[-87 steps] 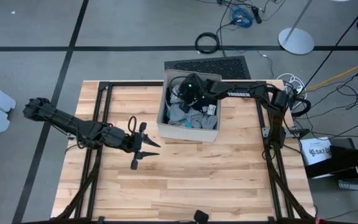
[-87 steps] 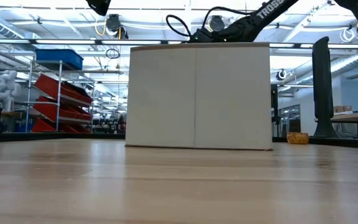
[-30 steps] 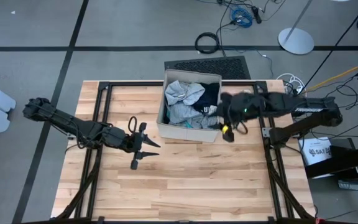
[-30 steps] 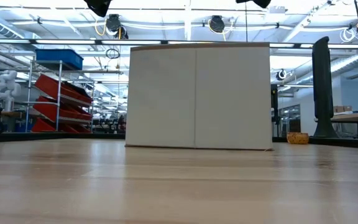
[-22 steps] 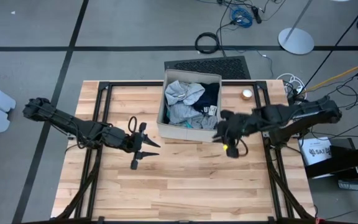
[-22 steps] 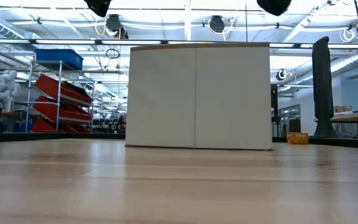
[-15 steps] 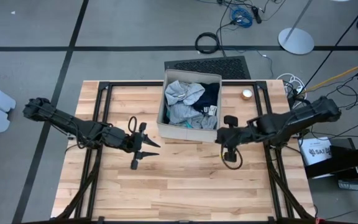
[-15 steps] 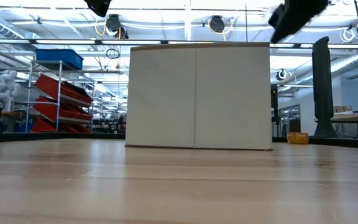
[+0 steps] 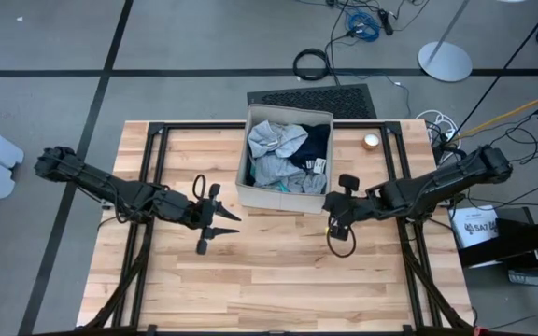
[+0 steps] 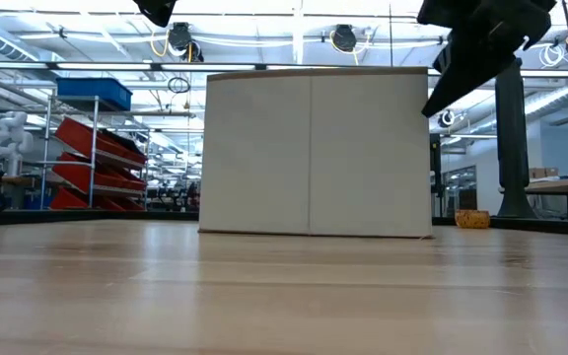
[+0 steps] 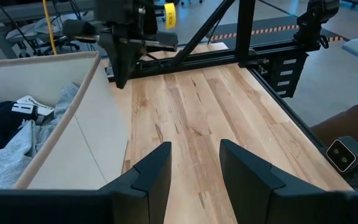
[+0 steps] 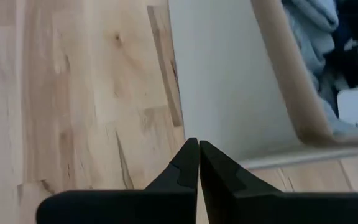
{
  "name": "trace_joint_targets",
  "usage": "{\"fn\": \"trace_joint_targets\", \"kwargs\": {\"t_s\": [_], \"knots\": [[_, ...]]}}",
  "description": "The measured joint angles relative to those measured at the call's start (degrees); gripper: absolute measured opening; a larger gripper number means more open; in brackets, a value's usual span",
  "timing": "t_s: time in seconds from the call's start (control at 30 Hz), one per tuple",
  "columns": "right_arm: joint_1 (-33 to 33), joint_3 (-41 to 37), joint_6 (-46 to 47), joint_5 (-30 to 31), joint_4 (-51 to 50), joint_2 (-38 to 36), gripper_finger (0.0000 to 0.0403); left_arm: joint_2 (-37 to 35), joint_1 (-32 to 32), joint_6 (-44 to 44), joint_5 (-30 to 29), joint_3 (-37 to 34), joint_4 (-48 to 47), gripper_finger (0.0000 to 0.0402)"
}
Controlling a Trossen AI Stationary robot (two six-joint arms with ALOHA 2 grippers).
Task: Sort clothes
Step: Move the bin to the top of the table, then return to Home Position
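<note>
The clothes lie in the beige fabric box (image 9: 247,161): a grey top (image 9: 273,140), a navy piece (image 9: 315,145) and a strip of turquoise (image 9: 283,188) at the near wall. In the left wrist view the grey top (image 11: 17,152) shows inside the box. My right gripper (image 9: 336,217) is shut and empty, just off the box's near right corner, above the table; it also shows in the right wrist view (image 12: 195,149) and the low view (image 10: 430,106). My left gripper (image 9: 220,232) is open and empty, left of the box, above the table (image 11: 196,158).
A small roll of tape (image 9: 371,141) lies on the table to the right of the box. Black frame rails (image 9: 398,177) run along the table's left and right sides. Bare wooden table (image 9: 278,271) stretches from the box to the near edge.
My right gripper has gone from the box's right side toward the table's near edge and up, to just off the box's near right corner. It carries nothing. The clothes have not moved.
</note>
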Motion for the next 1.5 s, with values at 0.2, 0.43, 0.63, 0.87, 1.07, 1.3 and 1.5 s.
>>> {"fn": "trace_joint_targets", "kwargs": {"t_s": [0.2, 0.43, 0.63, 0.87, 1.07, 1.3, 1.5], "knots": [[-1.9, 0.0, -3.8, 0.5, 2.3, 0.0, 0.0000, 0.0, 0.0, 0.0, 0.0, 0.0, 0.0, 0.0145], [-8.8, 0.0, -9.2, -0.3, 2.2, 0.0, 0.0000, 0.0, 0.0, -0.1, 0.0, 0.0, 0.0, 0.0145], [-14.3, 0.0, -11.0, -4.2, 3.9, 0.1, 0.0000, 0.0, 0.0, -0.1, 0.0, 0.0, 0.0, 0.0145], [-12.6, 0.0, -6.5, -16.1, 4.4, 0.4, 0.0000, 0.0, 0.0, 0.0, 0.0, 0.0, -0.6, 0.0145], [-5.4, 0.0, -2.0, -20.2, 5.8, 0.4, 0.0000, 0.0, 0.1, 0.0, -2.4, 0.0, -3.3, 0.0145], [0.5, 0.6, -5.3, -21.2, 19.2, 0.4, 0.0000, 0.0, 0.1, 0.5, -3.2, 0.0, 1.1, 0.0145], [0.9, 4.1, -9.2, -21.0, 27.4, 0.4, 0.0000, 0.0, 0.1, 8.4, -5.0, 0.0, 9.6, 0.0145]]}}
